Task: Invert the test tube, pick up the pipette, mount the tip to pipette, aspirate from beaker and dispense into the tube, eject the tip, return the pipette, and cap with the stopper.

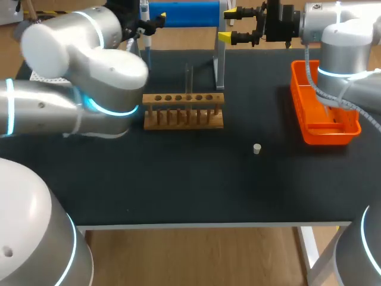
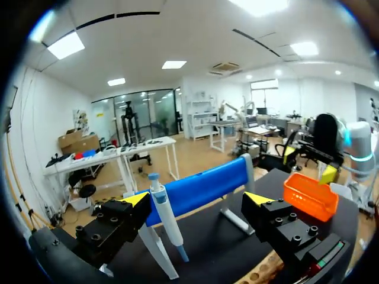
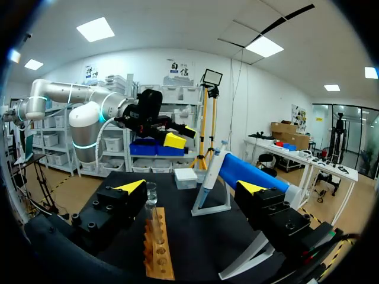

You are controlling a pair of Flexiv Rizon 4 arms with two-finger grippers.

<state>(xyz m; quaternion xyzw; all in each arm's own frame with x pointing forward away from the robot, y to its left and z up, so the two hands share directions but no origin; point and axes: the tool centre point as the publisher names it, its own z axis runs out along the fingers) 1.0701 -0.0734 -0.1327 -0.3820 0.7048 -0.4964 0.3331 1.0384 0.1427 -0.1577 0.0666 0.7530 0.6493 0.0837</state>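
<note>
The left claw point(image 2: 198, 201) is held wide open and empty, just before the pipette point(image 2: 166, 216) hung on the blue stand point(image 2: 201, 186). The right claw point(image 3: 192, 188) is likewise open and empty. The test tube point(image 1: 189, 80) is stood in the wooden rack point(image 1: 183, 111), and the stopper point(image 1: 256, 148) is laid on the worktop point(image 1: 178, 179).

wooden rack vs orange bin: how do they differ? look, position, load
The wooden rack is brown with a row of holes on top; the orange bin is an open-topped orange tray. The rack stands mid-table; the bin lies at the right, partly under my right arm. The rack holds a clear test tube upright; what the bin holds I cannot tell. Both rest on the black table.
</note>
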